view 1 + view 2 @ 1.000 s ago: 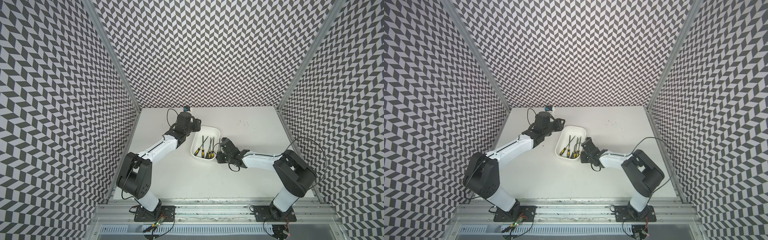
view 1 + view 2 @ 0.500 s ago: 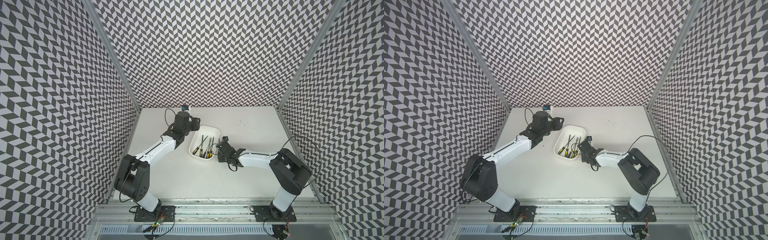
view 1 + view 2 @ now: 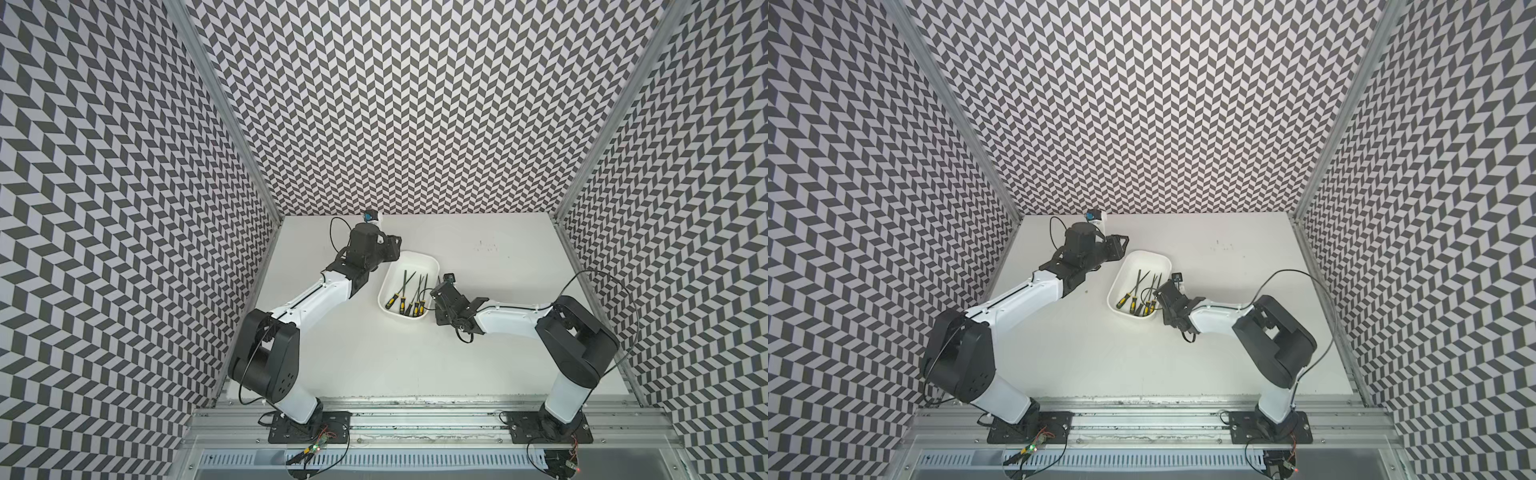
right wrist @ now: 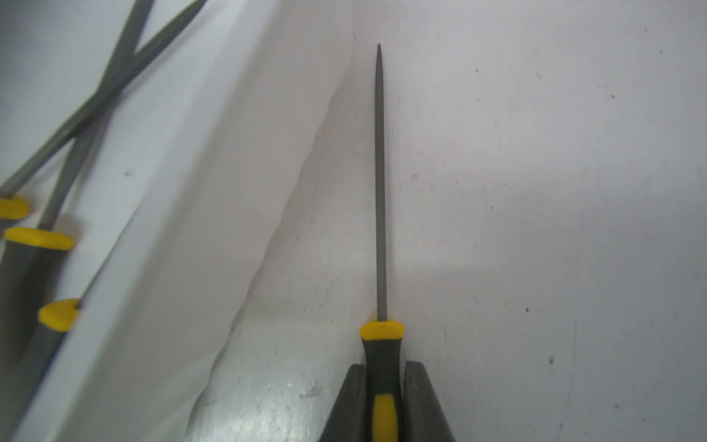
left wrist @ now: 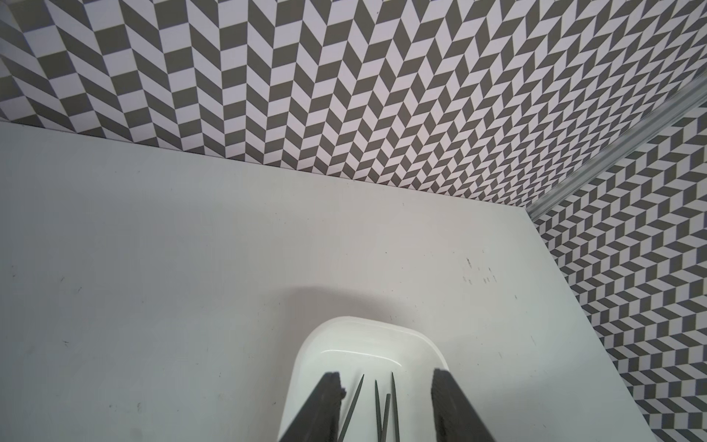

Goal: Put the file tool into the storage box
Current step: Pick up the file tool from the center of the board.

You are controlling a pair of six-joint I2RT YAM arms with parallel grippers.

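Bright, even, diffuse light. The file tool is sharp; the storage box beside it blurs, and the table glares near its handle.

In the right wrist view the file tool runs off the bottom edge, so the end of its handle is unseen. Only the tips of the right fingers clamped on it show. The storage box is a blur there, cut by the left and top edges, as are the other files lying in it. In the left wrist view the left fingers and the box run off the bottom edge, and the files show only their points. In both top views the right arm covers the held handle, and the crossed files are too small to count.
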